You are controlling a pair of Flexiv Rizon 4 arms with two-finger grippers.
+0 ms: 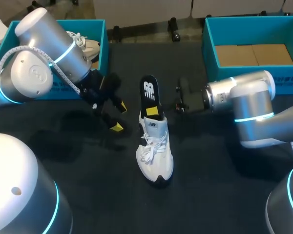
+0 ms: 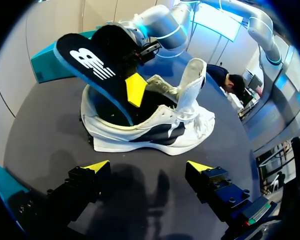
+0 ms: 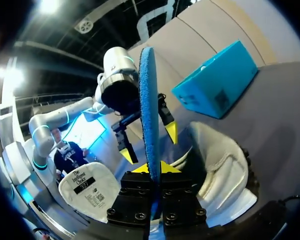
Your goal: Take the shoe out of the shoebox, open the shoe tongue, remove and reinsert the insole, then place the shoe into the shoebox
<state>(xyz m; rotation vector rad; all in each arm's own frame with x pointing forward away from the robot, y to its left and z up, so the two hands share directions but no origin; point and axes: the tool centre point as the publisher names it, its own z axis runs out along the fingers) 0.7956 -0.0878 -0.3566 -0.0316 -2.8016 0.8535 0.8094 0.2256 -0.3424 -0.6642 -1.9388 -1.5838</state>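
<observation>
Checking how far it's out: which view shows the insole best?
Left wrist view: the insole shows broadside, lower end inside the shoe. Head view foreshortens it; right wrist view shows only its edge.

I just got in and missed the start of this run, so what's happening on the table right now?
The right gripper is shut on the black insole, holding it tilted up with its lower end inside the opening of the white shoe. The shoe sits on the table, outside the boxes. Whether the insole is coming out or going back in cannot be told. The left gripper is open beside the shoe, touching nothing.
</observation>
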